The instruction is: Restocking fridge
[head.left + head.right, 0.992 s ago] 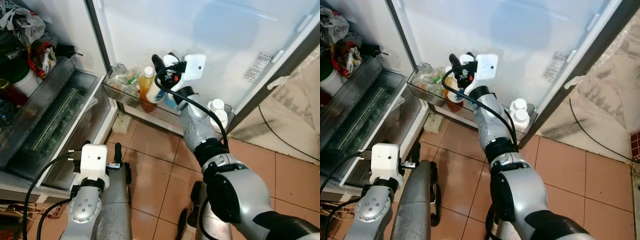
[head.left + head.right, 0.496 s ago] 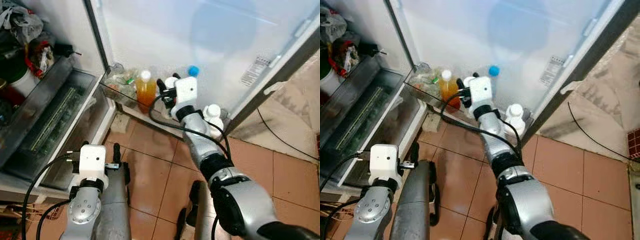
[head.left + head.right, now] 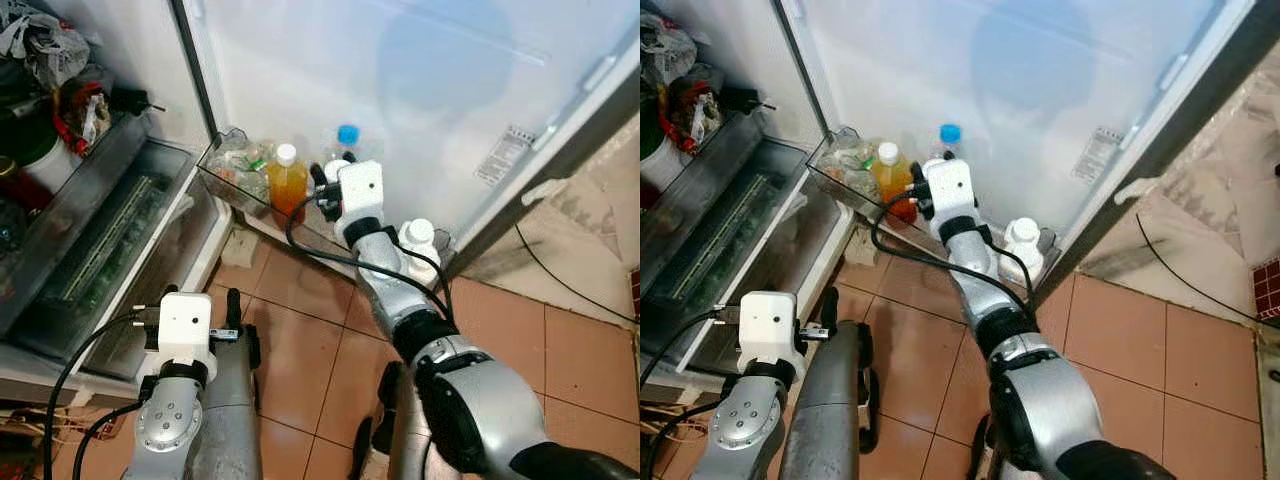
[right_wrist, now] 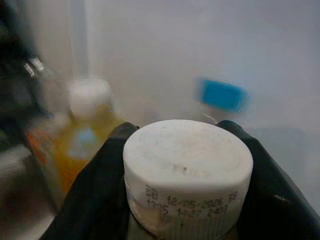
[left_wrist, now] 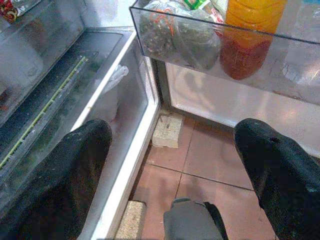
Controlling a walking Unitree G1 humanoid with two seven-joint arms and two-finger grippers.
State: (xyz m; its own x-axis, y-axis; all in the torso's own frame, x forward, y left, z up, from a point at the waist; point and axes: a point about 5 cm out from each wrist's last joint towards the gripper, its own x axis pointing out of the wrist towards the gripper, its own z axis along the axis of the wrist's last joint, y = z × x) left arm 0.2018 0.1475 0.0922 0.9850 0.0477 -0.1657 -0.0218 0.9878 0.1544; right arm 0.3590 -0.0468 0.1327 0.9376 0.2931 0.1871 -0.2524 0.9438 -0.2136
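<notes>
1. The open fridge door fills the upper half of the frame, and its lower door shelf runs across the middle of the picture.
2. The fridge body with its clear drawers is at the left of the frame.
3. The right gripper is at the door shelf, in the centre of the frame. Its two black fingers are closed around a white-capped bottle, just under the cap.
4. An orange juice bottle and a blue-capped bottle stand in the shelf just beside it, and two white bottles stand further right.
5. The left gripper hangs low over the tiled floor, with its fingers wide apart and empty.
6. I judge the step is placing the held bottle in the shelf. The next move calls for lowering it until it stands, then opening the fingers.
</notes>
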